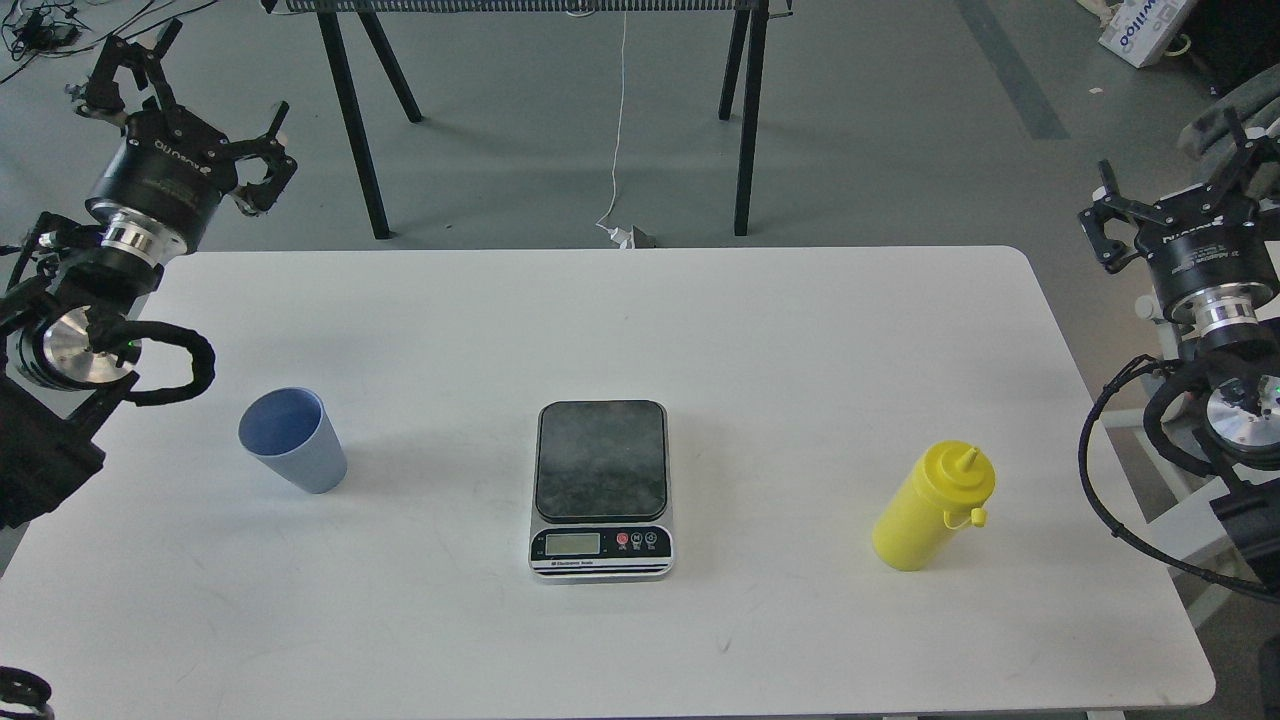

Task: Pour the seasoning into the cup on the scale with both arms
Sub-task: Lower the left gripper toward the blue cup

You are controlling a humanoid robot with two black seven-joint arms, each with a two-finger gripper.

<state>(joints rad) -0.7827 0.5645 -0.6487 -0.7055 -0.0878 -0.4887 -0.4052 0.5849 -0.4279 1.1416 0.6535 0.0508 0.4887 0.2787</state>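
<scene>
The light blue cup stands upright on the left part of the white table. The scale lies at the table's middle with a bare dark plate and its display facing me. The yellow seasoning bottle stands on the right, its nozzle up and its tip cover hanging at the side. My left gripper hovers past the table's far left corner, fingers spread open and holding nothing. My right gripper hangs off the right edge, also open and empty. Both are far from the objects.
Black trestle legs and a white cable stand on the floor beyond the far edge. A cardboard box sits at the top right. Bare tabletop separates the cup, scale and bottle.
</scene>
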